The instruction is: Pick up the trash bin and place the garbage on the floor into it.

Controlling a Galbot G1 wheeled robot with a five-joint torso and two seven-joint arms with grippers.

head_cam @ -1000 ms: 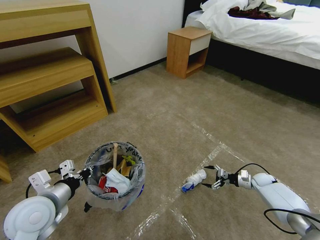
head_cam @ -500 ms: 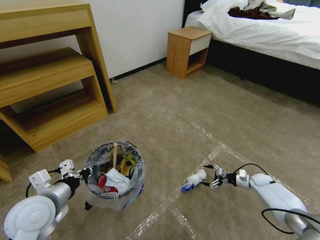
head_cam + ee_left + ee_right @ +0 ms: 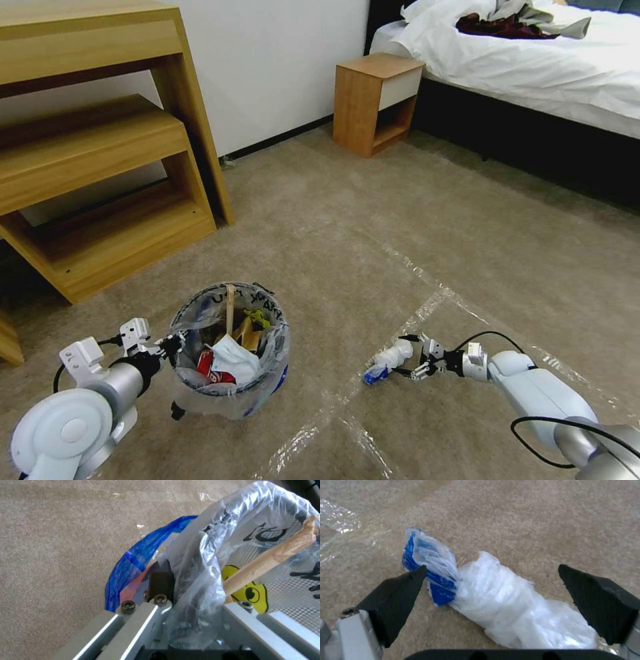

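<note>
Right gripper (image 3: pixel 405 356) is low over the floor (image 3: pixel 347 253), fingers spread apart on either side of the white-blue crumpled plastic bag, not closed on it. Right wrist view gives the detail: 2 black fingertips (image 3: pixel 398 595) wide apart with the bag (image 3: pixel 506 605) lying between them on the carpet, crumpled clear-white body with a blue end. Can't tell from it whether either pad touches the plastic.

Head view shows the bag's layout: long axis runs diagonally, blue end toward the robot and its left, white end away, toward the gripper. It sits just beside a tape line crossing (image 3: pixel 347 407).

Left gripper (image 3: pixel 175 345) is clamped on the near rim of the trash bin (image 3: pixel 230 393), to the robot's left of the plastic bag and well apart from it. Left wrist view confirms the grip: fingers (image 3: pixel 160 585) pinch the bin wall together with the clear liner bag (image 3: pixel 200 562), blue-and-red wall (image 3: pixel 133 567) on the outside.

Bin contents in head view: wooden stick (image 3: pixel 231 308) standing upright against the far side, light-blue mask (image 3: pixel 233 359) on top, red can (image 3: pixel 208 368) beside it, brown paper (image 3: pixel 248 335), something yellow (image 3: pixel 257 319). Wrist view shows the stick (image 3: pixel 273 555) leaning across behind the liner, plus a yellow smiley print (image 3: pixel 248 592) and black lettering on the bag.
</note>
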